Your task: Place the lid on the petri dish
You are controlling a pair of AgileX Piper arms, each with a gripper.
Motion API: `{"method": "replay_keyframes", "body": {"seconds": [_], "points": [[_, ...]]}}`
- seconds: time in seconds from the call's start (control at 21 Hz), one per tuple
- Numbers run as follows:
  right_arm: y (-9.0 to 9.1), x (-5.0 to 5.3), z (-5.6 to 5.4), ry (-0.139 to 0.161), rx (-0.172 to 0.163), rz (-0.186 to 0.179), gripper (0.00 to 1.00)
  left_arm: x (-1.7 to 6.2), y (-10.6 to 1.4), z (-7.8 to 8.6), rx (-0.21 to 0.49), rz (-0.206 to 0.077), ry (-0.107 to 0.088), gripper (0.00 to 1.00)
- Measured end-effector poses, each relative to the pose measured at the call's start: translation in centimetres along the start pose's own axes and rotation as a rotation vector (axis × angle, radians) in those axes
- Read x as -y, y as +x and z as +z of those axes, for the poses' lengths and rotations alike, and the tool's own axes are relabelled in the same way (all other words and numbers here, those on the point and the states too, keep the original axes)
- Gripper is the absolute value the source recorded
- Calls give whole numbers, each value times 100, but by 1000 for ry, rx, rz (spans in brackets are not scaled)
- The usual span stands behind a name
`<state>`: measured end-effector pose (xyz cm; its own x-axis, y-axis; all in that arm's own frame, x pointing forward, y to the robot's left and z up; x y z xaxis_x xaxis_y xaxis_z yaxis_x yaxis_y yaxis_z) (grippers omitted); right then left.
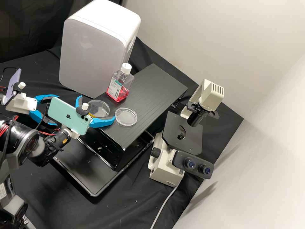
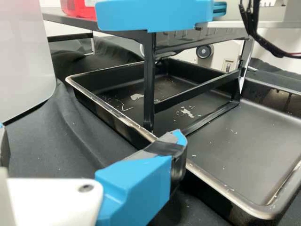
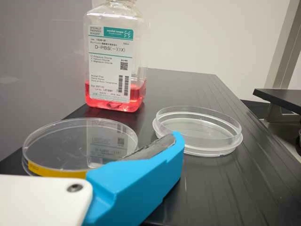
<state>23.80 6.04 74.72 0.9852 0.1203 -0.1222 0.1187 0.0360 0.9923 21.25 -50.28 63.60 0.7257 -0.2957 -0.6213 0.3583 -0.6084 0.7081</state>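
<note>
The fingers of the right gripper (image 1: 96, 110) are spread open to either side of what appears to be the lid (image 1: 99, 107), laid flat on the black shelf (image 1: 159, 86). The petri dish (image 1: 126, 116) is seen just beside the lid, at its 4 o'clock. At 9 o'clock the left gripper (image 1: 42, 106) is also seen open, near the tray (image 2: 117, 117).

The bottle (image 3: 114, 101) of pink liquid carries a white label (image 3: 110, 63). On the label are a teal band with white lettering, a bold product line under it, several lines of small print, a square code and a barcode. In the high view the same label is too small to read. The clear dish (image 3: 80, 146) with the yellow strip (image 3: 47, 170) shows faint print on its top, probably the label's reflection.
</note>
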Motion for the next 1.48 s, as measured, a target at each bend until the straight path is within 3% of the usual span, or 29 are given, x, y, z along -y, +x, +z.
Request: {"method": "replay_keyframes", "body": {"seconds": [0.24, 1.48], "points": [[3, -9, 9, 17, -3, -2, 0, 0, 0, 0, 0, 0, 0, 100], [19, -52, 55, 28, 26, 12, 0, 16, 31, 2, 2, -4, 0, 100]]}}
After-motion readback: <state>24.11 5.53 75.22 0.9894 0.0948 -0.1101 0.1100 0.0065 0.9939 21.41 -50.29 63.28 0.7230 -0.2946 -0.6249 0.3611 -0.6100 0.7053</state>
